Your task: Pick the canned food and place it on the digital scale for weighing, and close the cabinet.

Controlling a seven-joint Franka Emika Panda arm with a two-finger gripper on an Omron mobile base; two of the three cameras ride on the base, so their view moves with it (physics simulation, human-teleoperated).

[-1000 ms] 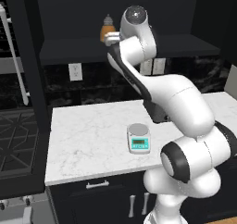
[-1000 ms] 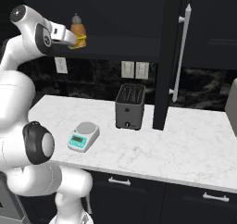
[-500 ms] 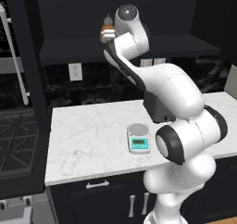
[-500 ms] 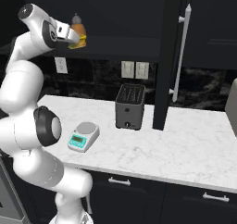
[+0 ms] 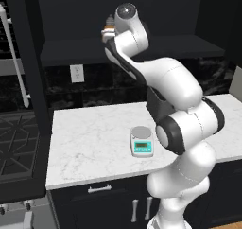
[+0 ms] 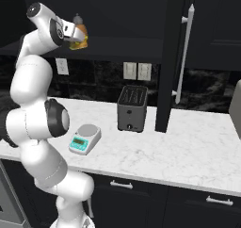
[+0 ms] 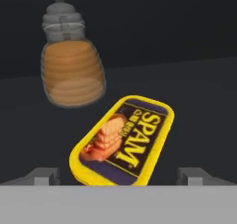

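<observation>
The canned food (image 7: 122,142), a flat yellow-rimmed tin with a dark label, lies on the open cabinet's shelf (image 5: 71,53). My gripper (image 7: 118,177) is open and level with it, one fingertip (image 7: 46,174) on either side of the tin's near end, neither touching. In the right base view the gripper (image 6: 70,35) is up at the shelf edge, with the tin (image 6: 79,45) a yellow glimpse beyond it. The digital scale (image 5: 142,140) (image 6: 84,138) stands bare on the white counter below. The cabinet's door (image 6: 167,57) stands open, its bar handle (image 6: 184,52) facing the room.
An orange bottle (image 7: 71,72) (image 6: 79,29) with a grey cap stands just behind the tin on the shelf. A dark toaster (image 6: 132,108) sits on the counter right of the scale. The other cabinet door (image 5: 26,57) hangs open at the left above a stove (image 5: 16,143).
The arm has risen and swung in toward the shelf, bringing the hand closer to the tin and bottle. Scale, toaster and doors have not moved.
</observation>
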